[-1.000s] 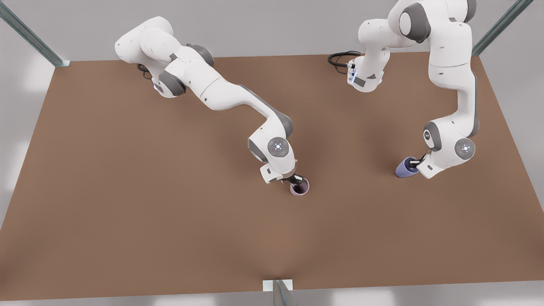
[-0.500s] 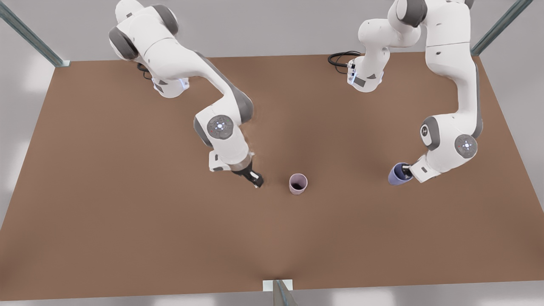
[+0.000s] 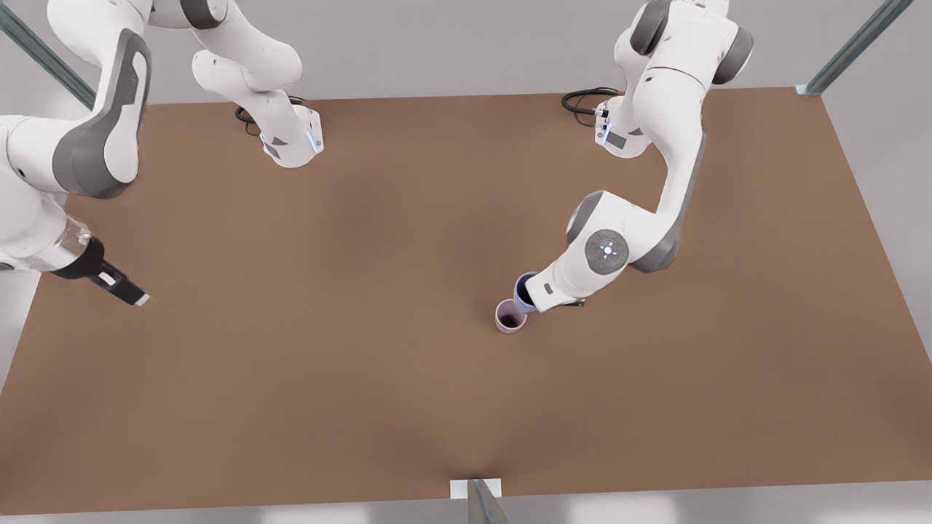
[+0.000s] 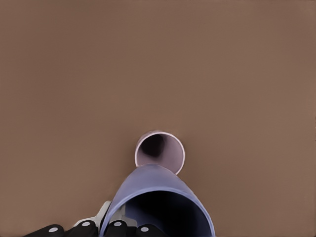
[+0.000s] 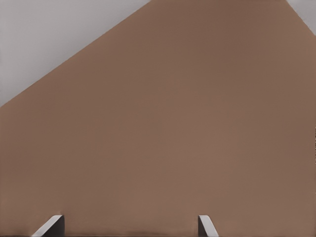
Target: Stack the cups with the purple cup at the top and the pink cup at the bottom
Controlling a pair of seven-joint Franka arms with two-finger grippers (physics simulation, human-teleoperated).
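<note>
Carrying step in hand: left gripper (image 3: 526,291), at the front view's right of centre, clamped on the purple cup (image 3: 523,288), fingers over the rim, one inside and one outside as seen from the left wrist view (image 4: 158,200). Purple cup held off the table (image 3: 291,407), tipped a little, its base just beside and partly above the pink cup's mouth. Pink cup (image 3: 510,316) standing upright on the table near the middle, mouth open and free (image 4: 159,152). Right gripper (image 3: 120,287) parked out at the front view's left edge, waiting, holding nothing; in the right wrist view two fingertips (image 5: 49,225) spread wide apart over bare table. Stack not yet made. Next up, by the look of it: straighten the purple cup, centre its base over the pink mouth, then lower gently and let go. Main risk: catching the pink rim and knocking it over
</note>
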